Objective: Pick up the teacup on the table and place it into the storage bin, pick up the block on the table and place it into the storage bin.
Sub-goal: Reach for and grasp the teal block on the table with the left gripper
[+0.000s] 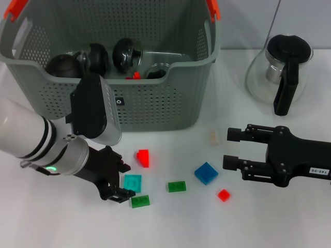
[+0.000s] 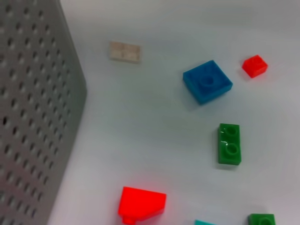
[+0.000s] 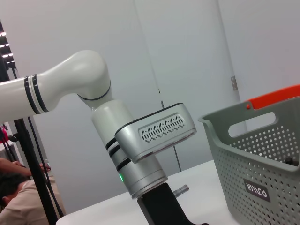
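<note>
A: Grey perforated storage bin [image 1: 155, 106] at the back of the table [image 1: 289, 217]; dark round pieces already lie inside, teacups as far as I can judge, so the block step looks to be in hand.

B: Left gripper [image 1: 118, 192]?

A: Low at the front, fingers spread, nothing held, flanking a teal block, with a green block just beside. Red wedge [image 1: 143, 157] near.

B: Right gripper [image 1: 230, 149]?

A: Parked to the right, jaws apart, empty. Glass teapot [image 1: 282, 72] beyond it.

B: Next?

A: Likely close on 1 block, lift over the bin's front wall, release.
</note>
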`<state>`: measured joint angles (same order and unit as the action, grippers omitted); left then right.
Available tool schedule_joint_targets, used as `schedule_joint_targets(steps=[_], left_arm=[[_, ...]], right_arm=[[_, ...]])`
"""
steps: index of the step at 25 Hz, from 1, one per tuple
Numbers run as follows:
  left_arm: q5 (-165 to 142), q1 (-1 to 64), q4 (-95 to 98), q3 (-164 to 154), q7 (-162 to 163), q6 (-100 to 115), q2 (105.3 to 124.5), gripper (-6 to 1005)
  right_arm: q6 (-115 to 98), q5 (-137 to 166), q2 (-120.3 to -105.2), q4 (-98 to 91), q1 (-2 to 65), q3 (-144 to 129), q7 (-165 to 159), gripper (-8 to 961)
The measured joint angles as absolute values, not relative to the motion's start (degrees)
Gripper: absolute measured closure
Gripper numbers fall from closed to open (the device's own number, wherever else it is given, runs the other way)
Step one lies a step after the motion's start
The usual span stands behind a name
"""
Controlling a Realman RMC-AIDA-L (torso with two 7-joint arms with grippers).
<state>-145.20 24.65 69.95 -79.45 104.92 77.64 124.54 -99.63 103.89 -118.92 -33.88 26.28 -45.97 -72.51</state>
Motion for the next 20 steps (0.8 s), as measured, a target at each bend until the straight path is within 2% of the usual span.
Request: schedule_joint_targets(steps=[20], left_arm=[[-145.1,24.8,69.4,-80.9,106.0,77.3,124.54,397]], right_arm=[[-99.8,103.9,-118.77,-33.7,26.0,-46.0,-72.5,238]])
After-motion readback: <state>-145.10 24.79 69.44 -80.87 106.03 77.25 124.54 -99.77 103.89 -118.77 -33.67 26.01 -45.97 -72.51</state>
